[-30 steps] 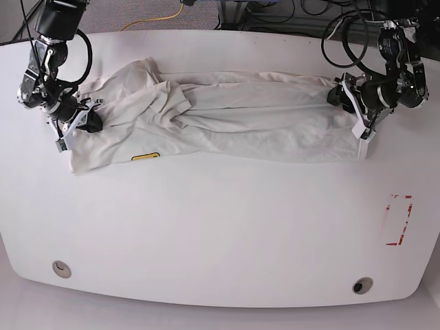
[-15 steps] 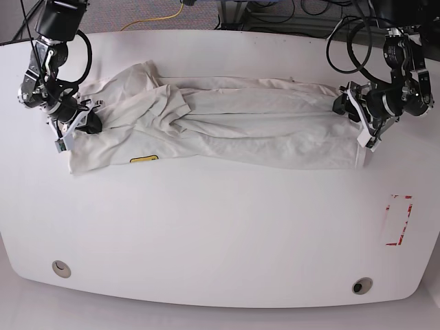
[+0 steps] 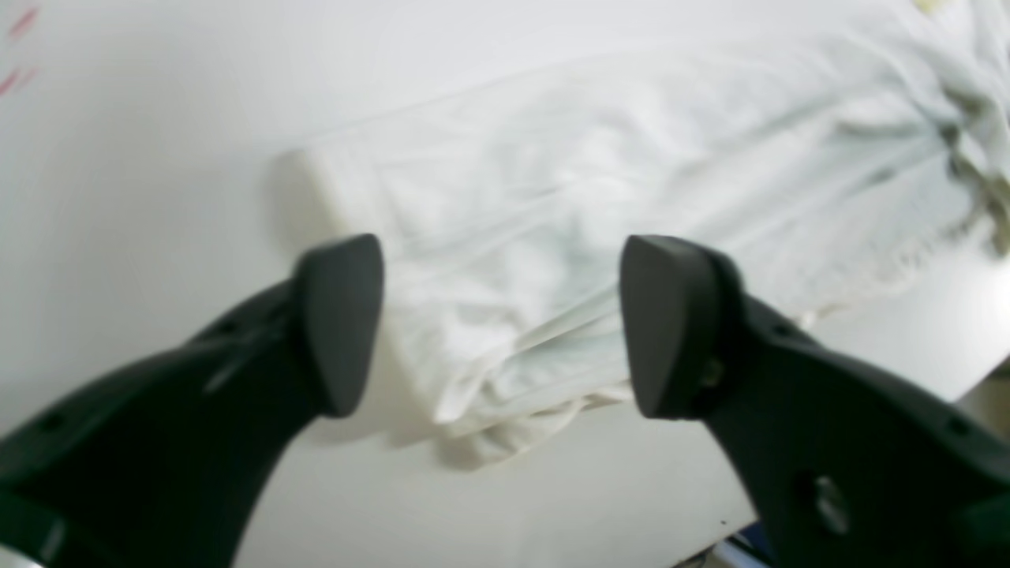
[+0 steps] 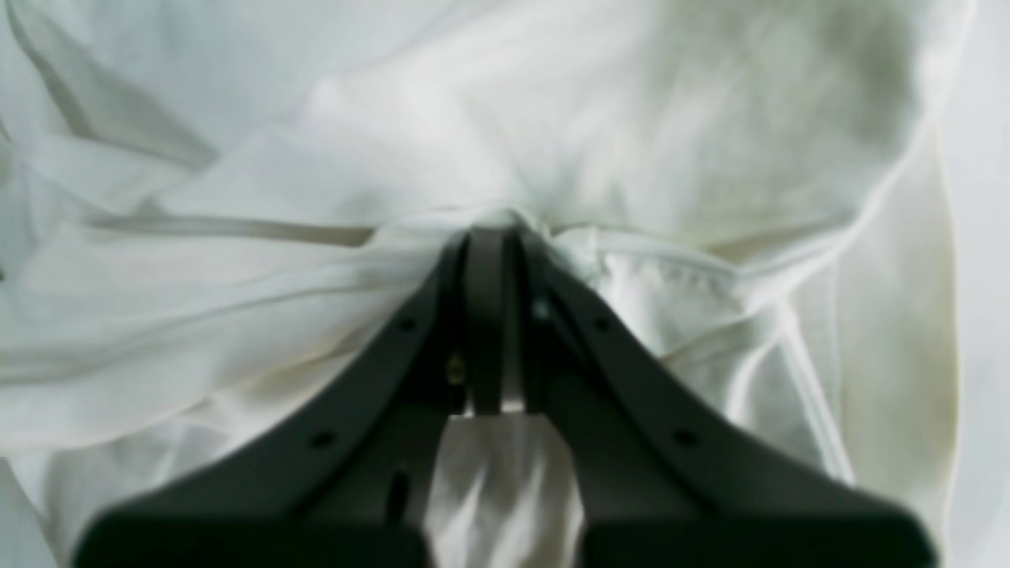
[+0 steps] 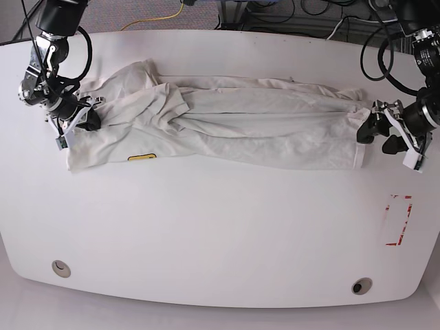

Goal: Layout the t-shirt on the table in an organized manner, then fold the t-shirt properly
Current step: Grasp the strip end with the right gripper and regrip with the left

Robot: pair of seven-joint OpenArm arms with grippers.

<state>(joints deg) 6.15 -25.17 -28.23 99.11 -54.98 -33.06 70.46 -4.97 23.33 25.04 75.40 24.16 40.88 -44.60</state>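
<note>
The white t-shirt (image 5: 234, 130) lies stretched in a long, wrinkled band across the far half of the table (image 5: 220, 234), its small yellow patch (image 5: 141, 157) near the left end. My right gripper (image 5: 82, 121) is at the shirt's left end. In the right wrist view the right gripper (image 4: 493, 237) is shut on a bunched fold of the t-shirt (image 4: 631, 142). My left gripper (image 5: 379, 138) hovers just off the shirt's right end. In the left wrist view the left gripper (image 3: 501, 315) stands wide open, and the t-shirt (image 3: 592, 197) edge lies loose on the table beyond its fingers.
Red tape marks (image 5: 399, 220) sit at the table's right side. Two round grommet holes (image 5: 61, 268) (image 5: 361, 285) lie near the front edge. Cables, one of them yellow (image 5: 158, 19), run behind the table's back edge.
The left gripper shifted the shirt's right end slightly toward the front, then opened, let go of it and drew back to the right. The right gripper has kept its hold at the left end.
</note>
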